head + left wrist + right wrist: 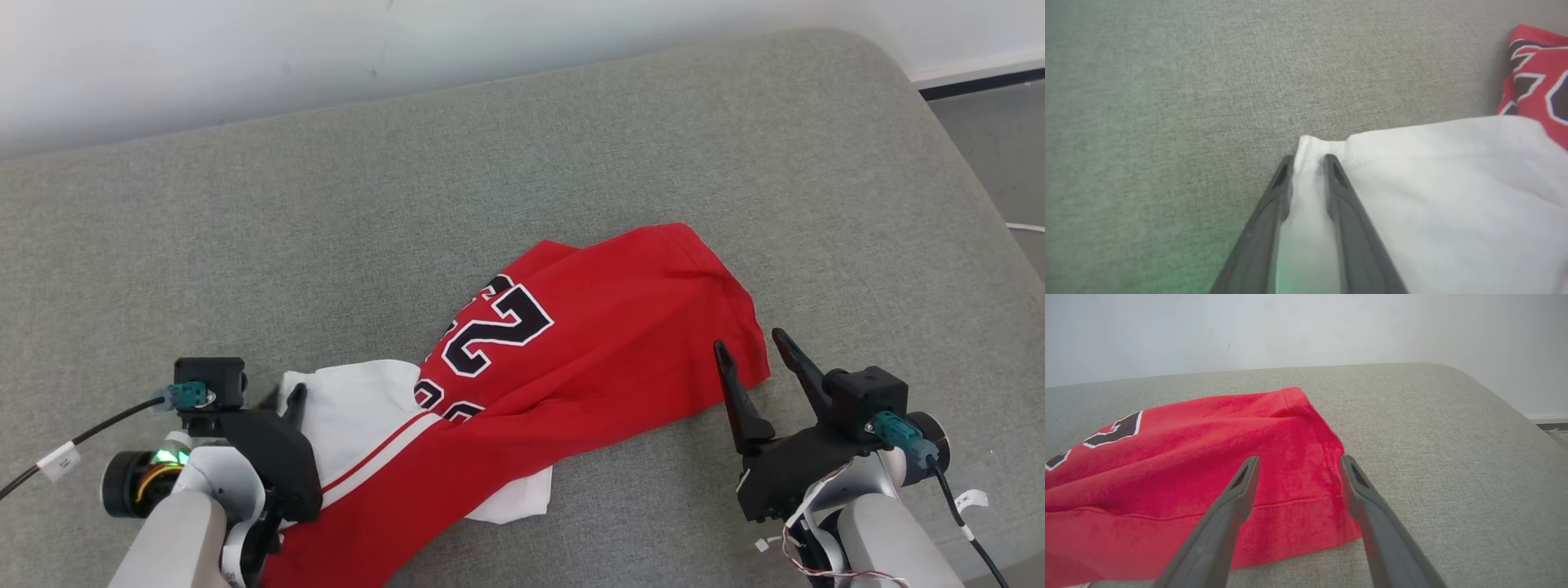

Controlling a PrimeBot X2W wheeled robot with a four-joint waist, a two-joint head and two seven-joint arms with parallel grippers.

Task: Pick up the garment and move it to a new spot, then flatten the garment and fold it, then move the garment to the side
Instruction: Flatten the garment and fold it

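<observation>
The garment (588, 343) is a red jersey with black, white-edged numerals and a white part, lying crumpled on the grey cushion (408, 204). My left gripper (286, 400) sits at the white corner at the lower left. In the left wrist view its fingers (1308, 157) stand a narrow gap apart, straddling the hemmed corner of the white cloth (1433, 196), which lies between them. My right gripper (749, 340) is wide open at the red hem on the right. In the right wrist view its fingers (1300, 458) hover on either side of the red corner (1188, 457), apart from it.
The grey cushion runs to a rounded edge at the right, with floor (996, 139) beyond it. A pale wall (326, 49) stands behind the far edge. Bare cushion lies to the left of and behind the garment.
</observation>
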